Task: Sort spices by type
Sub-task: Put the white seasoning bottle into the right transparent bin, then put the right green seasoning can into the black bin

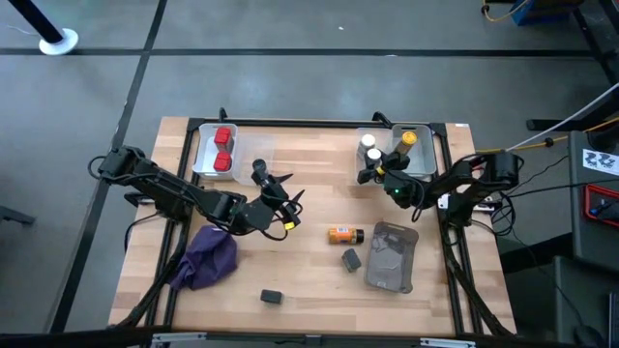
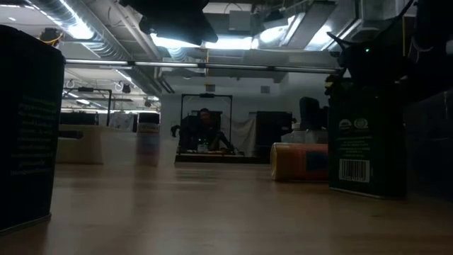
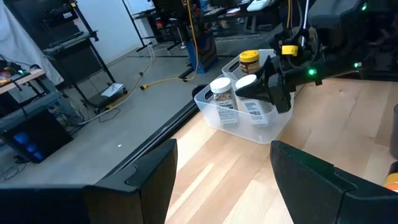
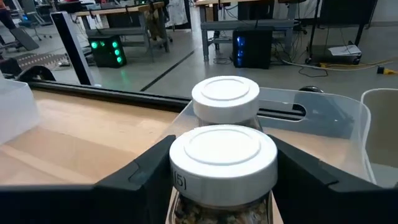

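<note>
Two white-capped bottles (image 4: pixel 224 134) — right wrist view alone shows grip.

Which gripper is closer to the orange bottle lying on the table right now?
Right, by a little. The right gripper is at the clear bin beyond the orange bottle, closed around a white-capped bottle. The left gripper hovers open, farther to the side.

Left arm reaches in from the left edge, elbow bent, left gripper (image 1: pixel 276 198) near mid-tabletop, jaws spread apart with nothing between them. Right arm comes from the right edge, folded back; right gripper (image 1: pixel 379 171) at the far right, jaws closed around a white-capped bottle (image 4: pixel 222 163).
</note>
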